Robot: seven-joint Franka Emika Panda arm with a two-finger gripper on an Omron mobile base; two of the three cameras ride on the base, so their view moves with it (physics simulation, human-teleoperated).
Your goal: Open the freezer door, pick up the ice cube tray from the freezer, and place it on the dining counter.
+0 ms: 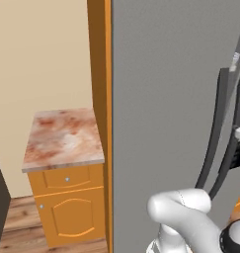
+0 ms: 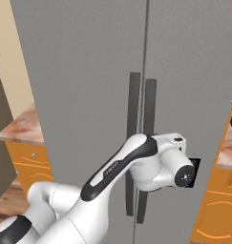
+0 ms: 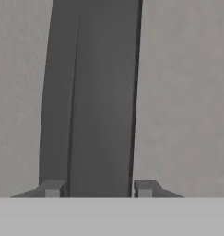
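The gripper (image 3: pixel 99 188) sits right up against the freezer door (image 2: pixel 194 71), its two fingertips (image 3: pixel 52 188) apart on either side of the door's long dark handle (image 3: pixel 92 92), one tip at each edge of the bar; whether they press on it cannot be told. In the right base view the arm (image 2: pixel 117 167) reaches forward to the seam between the two grey doors, where two dark handles stand side by side, and its wrist covers their middle part. The freezer door is closed, flush with the wider door (image 2: pixel 84 71) to its left. A black panel (image 2: pixel 195 167) shows on the freezer door just beside the wrist. In the left base view a small orange cabinet (image 1: pixel 67 197) with a marbled top stands against the beige wall, just left of the fridge's orange side panel (image 1: pixel 99 99).
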